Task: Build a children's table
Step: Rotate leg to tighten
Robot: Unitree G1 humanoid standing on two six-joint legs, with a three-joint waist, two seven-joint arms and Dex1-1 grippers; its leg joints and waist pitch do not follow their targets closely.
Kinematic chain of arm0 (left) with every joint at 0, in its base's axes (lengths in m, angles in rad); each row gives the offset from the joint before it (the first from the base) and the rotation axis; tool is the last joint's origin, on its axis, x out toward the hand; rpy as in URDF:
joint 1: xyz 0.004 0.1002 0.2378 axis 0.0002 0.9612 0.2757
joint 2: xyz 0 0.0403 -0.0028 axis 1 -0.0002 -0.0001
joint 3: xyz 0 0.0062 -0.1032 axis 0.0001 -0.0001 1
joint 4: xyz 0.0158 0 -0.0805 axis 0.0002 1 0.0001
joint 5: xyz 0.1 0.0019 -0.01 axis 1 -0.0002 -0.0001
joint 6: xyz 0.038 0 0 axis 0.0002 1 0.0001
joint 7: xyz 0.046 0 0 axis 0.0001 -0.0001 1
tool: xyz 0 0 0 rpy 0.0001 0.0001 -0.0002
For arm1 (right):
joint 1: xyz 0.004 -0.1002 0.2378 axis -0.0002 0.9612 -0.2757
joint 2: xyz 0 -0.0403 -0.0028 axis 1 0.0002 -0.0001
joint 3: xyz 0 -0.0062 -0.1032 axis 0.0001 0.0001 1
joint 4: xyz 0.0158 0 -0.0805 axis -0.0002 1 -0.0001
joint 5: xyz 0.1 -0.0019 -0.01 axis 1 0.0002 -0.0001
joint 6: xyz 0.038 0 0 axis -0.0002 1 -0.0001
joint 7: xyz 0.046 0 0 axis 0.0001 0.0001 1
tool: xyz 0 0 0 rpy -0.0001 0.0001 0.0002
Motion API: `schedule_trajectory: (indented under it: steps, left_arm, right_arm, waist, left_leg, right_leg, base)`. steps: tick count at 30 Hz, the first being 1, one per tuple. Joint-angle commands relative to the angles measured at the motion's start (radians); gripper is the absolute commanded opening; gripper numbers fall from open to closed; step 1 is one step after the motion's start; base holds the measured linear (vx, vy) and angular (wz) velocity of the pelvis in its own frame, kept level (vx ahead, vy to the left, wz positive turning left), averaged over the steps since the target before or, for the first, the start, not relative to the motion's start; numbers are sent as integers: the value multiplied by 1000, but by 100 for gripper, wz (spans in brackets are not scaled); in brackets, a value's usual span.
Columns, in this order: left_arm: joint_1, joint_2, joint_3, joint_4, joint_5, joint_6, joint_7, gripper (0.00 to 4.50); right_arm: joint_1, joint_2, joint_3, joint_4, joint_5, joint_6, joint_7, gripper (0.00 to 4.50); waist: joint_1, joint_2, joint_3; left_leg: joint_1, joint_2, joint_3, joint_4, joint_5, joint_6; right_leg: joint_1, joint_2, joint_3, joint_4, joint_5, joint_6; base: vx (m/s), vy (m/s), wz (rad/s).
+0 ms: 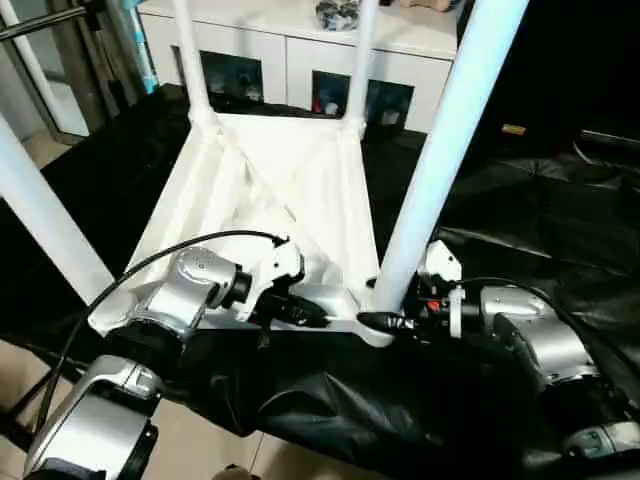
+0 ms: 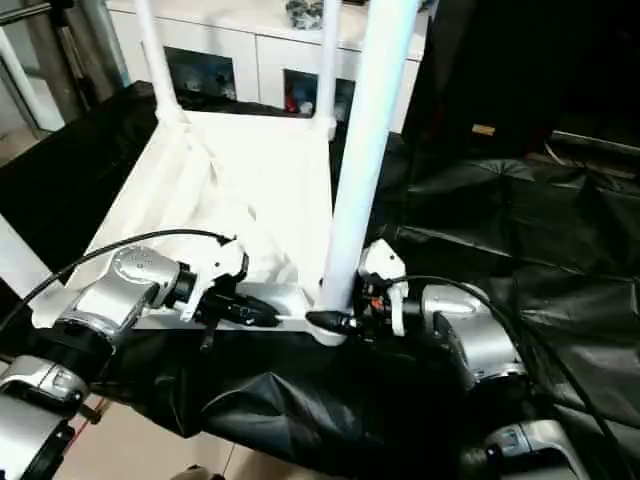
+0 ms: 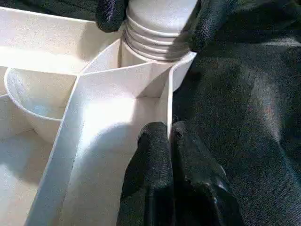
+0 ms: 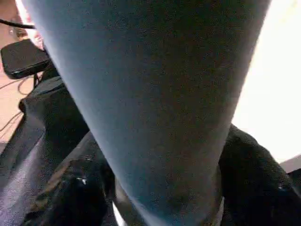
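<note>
Silver forearms reach in from the near edge in the head views. Between them the children's table [image 1: 270,190] lies upside down on a black plastic sheet [image 1: 520,230], its ribbed underside facing up. Four white tube legs stand in the corner sockets: two at the far corners, one at the near left, and the near right leg [image 1: 440,150] rising tall just in front of the camera, blocking part of the dark background. Behind the table stands a white cabinet [image 1: 300,60] with glass doors. The left gripper [image 1: 305,312] sits at the table's near rim, its fingers pressed together on the thin wall. The right gripper [image 1: 378,320] straddles the base of the near right leg.

Seen from the left wrist, the two black fingers [image 3: 155,179] pinch a thin white rib at the rim, shut on it; beyond, the leg's ridged end [image 3: 155,37] sits in its round socket, with the other gripper's black pads on either side.

From the right wrist, the smooth tapered leg [image 4: 150,94] rises between the dark fingers [image 4: 70,193], which are spread about its width around it.
</note>
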Motion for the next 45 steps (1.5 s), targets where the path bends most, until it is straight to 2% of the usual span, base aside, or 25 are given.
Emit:
schedule_trajectory:
  steps: [1,4,6,7,8,10,11,12,13,14,15,16,17,19,23,24,25,27,28,32,35,36,42,45]
  left_arm:
    - [-4,-19,5,-24,-28,-20,-29,0]
    - [-6,-23,7,-16,-25,-25,-16,0]
    - [-22,-48,28,15,-11,-14,72,0]
    - [-22,-48,28,15,-11,-14,72,0]
    - [-47,-82,56,61,3,-8,190,0]
    - [-54,-95,65,74,4,-6,225,0]
    - [-57,-100,69,79,5,-4,240,0]
    - [-72,-133,78,99,15,8,320,0]
    - [-79,-148,79,107,22,13,357,0]
    - [-79,-148,79,107,22,13,357,0]
    - [-90,-174,81,120,32,21,413,0]
    - [-94,-184,81,124,35,22,430,0]
    - [-102,-205,81,131,41,26,461,0]
    - [-108,-221,81,140,48,24,481,0]
    - [-120,-256,70,157,64,11,511,0]
    - [-120,-259,66,157,66,8,510,0]
    - [-115,-259,60,148,66,7,497,0]
    - [-107,-253,57,138,62,1,470,0]
    - [-99,-246,54,131,59,-4,443,0]
    - [-76,-224,44,104,45,-25,362,0]
    - [-52,-197,34,65,20,-26,269,0]
    - [-44,-185,29,52,14,-26,235,0]
    - [-22,-133,18,23,0,-44,99,0]
    - [-18,-118,16,18,-2,-50,67,0]
  right_arm:
    - [15,-12,17,-28,-2,13,10,274]
    - [20,-10,19,-32,-2,18,11,267]
    - [27,15,0,-31,2,40,-38,266]
    - [27,15,0,-31,2,40,-38,265]
    - [22,52,-22,0,-8,50,-130,265]
    - [19,65,-30,15,-13,50,-164,265]
    - [17,71,-33,22,-15,50,-181,265]
    - [-17,122,-70,102,-48,50,-358,265]
    - [-29,145,-87,133,-56,48,-424,265]
    - [-29,145,-87,133,-56,48,-424,265]
    - [-44,176,-102,169,-71,47,-516,265]
    - [-47,187,-103,177,-78,44,-543,265]
    - [-55,213,-108,195,-93,44,-612,265]
    - [-62,234,-115,207,-103,51,-666,264]
    - [-78,288,-109,227,-121,23,-710,264]
    - [-81,294,-105,228,-120,13,-699,299]
    - [-83,294,-103,226,-109,10,-679,299]
    - [-84,285,-98,215,-97,10,-641,337]
    - [-82,272,-90,204,-94,12,-610,339]
    - [-68,227,-58,162,-86,12,-500,380]
    - [-50,169,-27,120,-73,4,-365,380]
    - [-41,144,-16,102,-66,0,-306,380]
    - [-7,51,-5,38,-25,16,-104,380]
    - [1,31,-4,23,-11,26,-66,355]
  waist:
    - [-3,-2,-63]
    - [-2,-2,-63]
    - [-1,-2,-61]
    - [-1,-3,-60]
    - [-4,1,-59]
    - [-6,-3,-58]
    - [-9,-4,-56]
    - [-8,-4,-56]
    - [-18,-4,-53]
    - [-27,-6,-54]
    - [-30,-7,-55]
    - [-35,-3,-51]
    - [-38,-5,-51]
    - [-39,-4,-53]
    - [-41,0,-54]
    - [-41,0,-54]
    - [-42,0,-54]
    - [-42,0,-53]
    - [-42,1,-53]
    - [-39,-4,-55]
    - [-37,-3,-57]
    - [-34,-6,-58]
    - [-20,-4,-64]
    - [-15,-4,-63]
  left_leg:
    - [24,7,1,-70,-234,30]
    - [23,7,1,-70,-223,36]
    - [26,8,2,-70,-239,32]
    - [26,7,2,-71,-245,29]
    - [25,6,0,-73,-261,20]
    - [30,5,-1,-75,-296,3]
    - [25,3,-4,-77,-306,-3]
    - [25,3,-5,-78,-310,-7]
    - [25,0,-5,-79,-329,-20]
    - [22,-2,-11,-81,-337,-32]
    - [21,-3,-12,-81,-336,-31]
    - [26,-2,-10,-80,-355,-28]
    - [28,-4,-10,-78,-361,-24]
    - [29,-6,-11,-79,-361,-22]
    - [27,-3,-10,-83,-354,-15]
    - [28,-3,-10,-82,-358,-13]
    - [27,-3,-10,-83,-359,-11]
    - [26,-3,-9,-84,-360,-7]
    - [26,-3,-9,-83,-363,-6]
    - [23,-1,-8,-83,-339,10]
    - [22,1,-7,-82,-313,18]
    - [21,2,-6,-80,-297,28]
    - [21,5,3,-69,-179,80]
    - [22,6,5,-67,-177,88]
  right_leg:
    - [45,-33,24,-63,-139,-244]
    - [45,-32,24,-62,-122,-247]
    - [42,-32,25,-66,-146,-242]
    - [42,-33,25,-67,-158,-240]
    - [41,-33,24,-70,-190,-231]
    - [38,-37,25,-79,-253,-219]
    - [40,-37,24,-83,-295,-200]
    - [39,-38,24,-84,-313,-190]
    - [34,-38,23,-87,-352,-182]
    - [40,-38,19,-89,-398,-161]
    - [40,-38,18,-92,-404,-154]
    - [31,-36,20,-100,-419,-149]
    - [30,-35,21,-102,-436,-142]
    - [29,-35,20,-105,-457,-130]
    - [31,-32,21,-102,-398,-143]
    - [30,-31,21,-102,-390,-146]
    - [31,-31,21,-100,-378,-152]
    - [32,-30,21,-99,-367,-157]
    - [32,-30,21,-100,-368,-159]
    - [37,-32,23,-96,-332,-168]
    - [41,-33,23,-90,-284,-185]
    - [45,-32,24,-87,-251,-195]
    - [55,-30,23,-59,-29,-270]
    - [54,-31,22,-60,-33,-276]
  base:
    - [0,0,0]
    - [0,0,0]
    - [0,0,0]
    - [0,0,0]
    - [0,0,0]
    - [0,0,0]
    - [0,0,0]
    - [0,0,0]
    - [0,0,0]
    - [0,0,0]
    - [0,0,0]
    - [0,0,0]
    - [0,0,0]
    - [0,0,0]
    - [0,0,0]
    - [0,0,0]
    - [0,0,0]
    - [0,0,0]
    - [0,0,0]
    - [0,0,0]
    - [0,0,0]
    - [0,0,0]
    - [10,1,0]
    - [0,0,0]
